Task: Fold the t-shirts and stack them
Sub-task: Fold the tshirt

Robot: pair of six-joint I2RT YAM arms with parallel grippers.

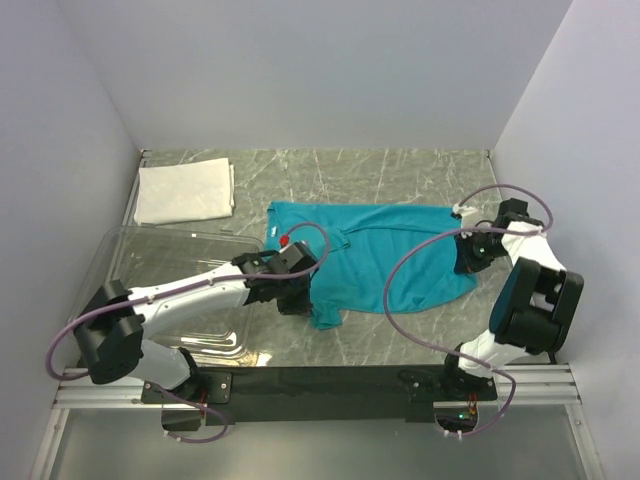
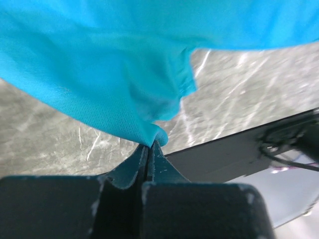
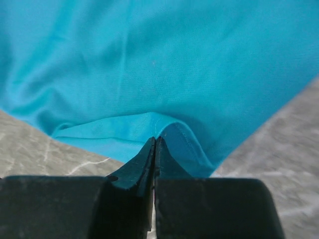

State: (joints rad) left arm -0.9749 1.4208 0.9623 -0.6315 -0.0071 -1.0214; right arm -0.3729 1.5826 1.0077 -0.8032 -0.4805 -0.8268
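Note:
The teal-blue t-shirt [image 1: 385,262] lies spread across the middle of the marble table. My left gripper [image 1: 298,298] is at the shirt's near-left corner. In the left wrist view its jaws [image 2: 150,144] are shut on a pinch of the teal cloth [image 2: 99,74], which hangs lifted off the table. My right gripper [image 1: 466,260] is at the shirt's right edge. It is shut [image 3: 155,140] on the stitched hem of the teal shirt [image 3: 149,59]. The white t-shirt [image 1: 185,192] lies as a folded rectangle at the back left.
A clear plastic bin [image 1: 140,262] stands at the left, under the left arm. The black base rail [image 1: 320,380] runs along the near edge. White walls close in the table [image 1: 400,170] on three sides.

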